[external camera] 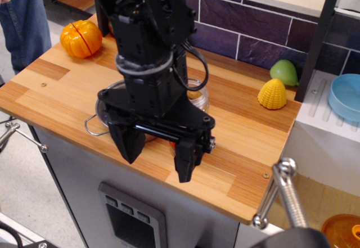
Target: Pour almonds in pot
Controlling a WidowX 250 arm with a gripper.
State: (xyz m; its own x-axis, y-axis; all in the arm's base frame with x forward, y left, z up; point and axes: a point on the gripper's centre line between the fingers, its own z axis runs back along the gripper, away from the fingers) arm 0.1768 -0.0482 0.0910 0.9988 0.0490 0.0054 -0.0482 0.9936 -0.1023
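Your gripper [159, 153] is hanging spread and empty. The almonds [197, 96] jar is sitting half-hidden behind it, so be centring before closing.

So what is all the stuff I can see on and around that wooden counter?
pot: one, shiny steel with a wire loop handle, middle of the counter, mostly hidden under the arm
clear jar: one, see-through, just behind the arm; contents hidden
pumpkin: one, orange, far left corner
corn: one, yellow, right side
green fruit: one, behind the corn
bowl: one, pale blue, on the white rack at right
orange lid: one, bottom right, cut off
counter: one, wood
person: one, in jeans, top left
gripper: one, black, fingers spread open above the counter's front
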